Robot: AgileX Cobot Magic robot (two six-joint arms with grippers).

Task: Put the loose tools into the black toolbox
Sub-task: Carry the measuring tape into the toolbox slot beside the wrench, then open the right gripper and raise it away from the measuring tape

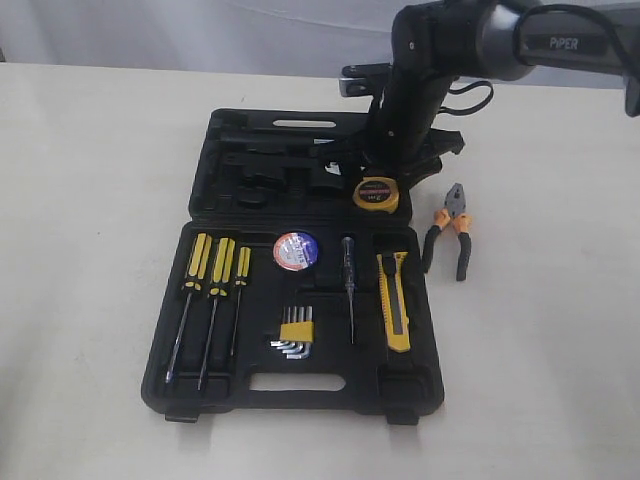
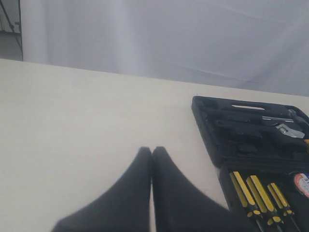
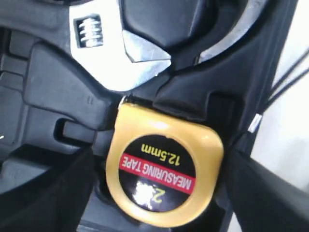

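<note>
**Q:** What does the right gripper (image 1: 395, 162) show?

**A:** Its jaws stand wide apart over the far half of the black toolbox (image 1: 205, 225). One finger is on each side of the round yellow tape measure (image 3: 161, 171), and they clamp it. The tape measure lies at the right end of that half. It is just beside the head of an adjustable wrench (image 3: 118, 55), label upward, reading "MEASURING TAPE".

**Q:** And the left gripper (image 2: 152, 151)?

**A:** Clenched, fingertips pressed together with nothing between them. It is above bare table (image 1: 90, 200), to the left of the case.

**Q:** Where are the other loose tools?

**A:** The black tape roll with blue-white label (image 1: 296, 250) sits in the near half, towards the middle. The yellow-black utility knife (image 1: 394, 300) lies in the same half at its right side, lengthwise. The pliers with orange-black handles (image 1: 452, 235) lie on the table just right of the case, outside it, with the head pointing away.

**Q:** What else is in the near half?

**A:** Three yellow-black-handled screwdrivers (image 1: 215, 270) lie at the left and a yellow-clipped hex key set (image 1: 295, 330) near the centre. One slim dark screwdriver (image 1: 348, 285) lies between the tape roll and the knife.
</note>
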